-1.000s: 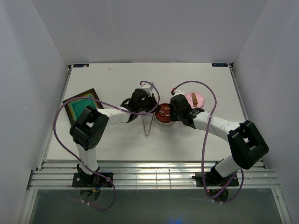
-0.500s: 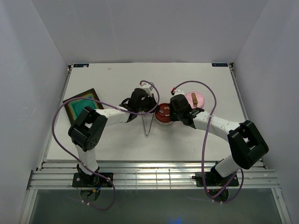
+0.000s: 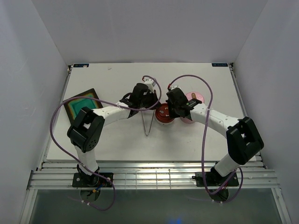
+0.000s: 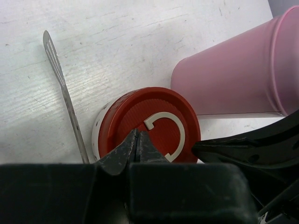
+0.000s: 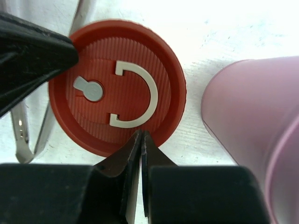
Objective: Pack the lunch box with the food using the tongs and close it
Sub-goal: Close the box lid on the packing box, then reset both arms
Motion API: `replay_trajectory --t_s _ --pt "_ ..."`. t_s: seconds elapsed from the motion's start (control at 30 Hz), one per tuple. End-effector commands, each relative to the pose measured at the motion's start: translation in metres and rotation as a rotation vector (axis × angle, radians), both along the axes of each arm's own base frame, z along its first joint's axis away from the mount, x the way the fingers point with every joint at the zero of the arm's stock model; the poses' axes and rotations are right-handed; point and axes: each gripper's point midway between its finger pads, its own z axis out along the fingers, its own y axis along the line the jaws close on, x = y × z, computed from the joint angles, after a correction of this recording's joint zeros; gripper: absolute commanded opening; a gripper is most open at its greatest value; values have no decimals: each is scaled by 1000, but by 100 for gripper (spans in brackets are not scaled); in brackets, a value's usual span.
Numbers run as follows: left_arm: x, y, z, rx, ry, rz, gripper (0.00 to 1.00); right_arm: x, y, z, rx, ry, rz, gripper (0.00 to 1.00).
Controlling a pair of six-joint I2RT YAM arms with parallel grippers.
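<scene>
The lunch box [image 3: 163, 114] is a small round white pot with a red ribbed lid [image 5: 117, 84] that carries a white C-shaped handle. The lid [image 4: 149, 126] sits on the pot. My left gripper [image 4: 138, 134] is shut and empty, its tips over the lid's far-left edge. My right gripper [image 5: 141, 135] is shut and empty too, with its tips at the lid's rim from the other side. The tongs [image 3: 148, 125] lie flat on the table just left of the pot; one thin arm [image 4: 65, 93] shows beside it. The food is a brown piece at the pink cup.
A pink cup [image 4: 233, 74] stands upright right of the pot, touching or nearly touching it, and partly under my right arm [image 3: 192, 97]. A black square tray with teal inside [image 3: 81, 106] sits at the far left. White walls enclose the table.
Both wrists have risen slightly above the pot. The right arm now covers more of the pink cup. The pot and tongs have not moved.
</scene>
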Motion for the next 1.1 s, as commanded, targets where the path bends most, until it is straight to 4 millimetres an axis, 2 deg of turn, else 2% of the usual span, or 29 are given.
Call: replay_trajectory --t_s 0.0,0.1,0.23,0.27,0.3,0.37,0.4,0.43,0.47,0.5,0.53,0.57,0.63,0.67,0.73,0.8,0.87,0.9,0.97,1.07 --pt "5 -2 66 -52 -112 -6 9 12 1 31 -24 -38 6 8" --pt "3 2 87 -66 -143 7 13 18 5 54 -4 -76 5 8" --pt "-3 11 117 -72 -193 16 20 15 4 75 18 -99 20 8" --pt "-6 16 119 -57 -187 25 22 13 3 86 39 -123 24 9" --pt "-13 22 136 -68 -213 26 24 10 4 91 58 -129 33 20" --pt "-19 32 154 -74 -245 46 42 1 2 108 117 -184 53 43" --pt "-24 38 162 -75 -258 53 50 -3 3 115 146 -204 68 65" --pt "-35 48 184 -98 -300 63 81 -12 -2 127 185 -244 71 78" --pt "-38 56 193 -101 -321 84 98 -13 1 142 239 -298 83 95" --pt "-45 62 200 -101 -330 90 98 -18 2 153 274 -324 100 90" --pt "-58 74 219 -122 -370 98 98 -26 -2 175 320 -376 109 90" --pt "-63 81 226 -123 -386 115 98 -31 -3 185 344 -400 117 90" --pt "-74 97 226 -111 -391 145 98 -44 -8 210 398 -450 143 90" --pt "-88 107 243 -146 -425 150 98 -48 -10 218 416 -460 141 90" --pt "-100 121 244 -148 -422 183 98 -60 -19 229 435 -483 133 90" --pt "-119 133 245 -176 -425 187 98 -67 -23 228 448 -486 138 90" --pt "-133 145 244 -187 -437 191 98 -76 -28 239 483 -530 151 90" --pt "-137 150 240 -176 -432 195 98 -78 -29 236 485 -534 156 90" --pt "-143 159 233 -154 -428 217 98 -83 -34 245 506 -570 156 90" --pt "-151 169 239 -163 -458 228 98 -88 -42 255 517 -608 137 90"
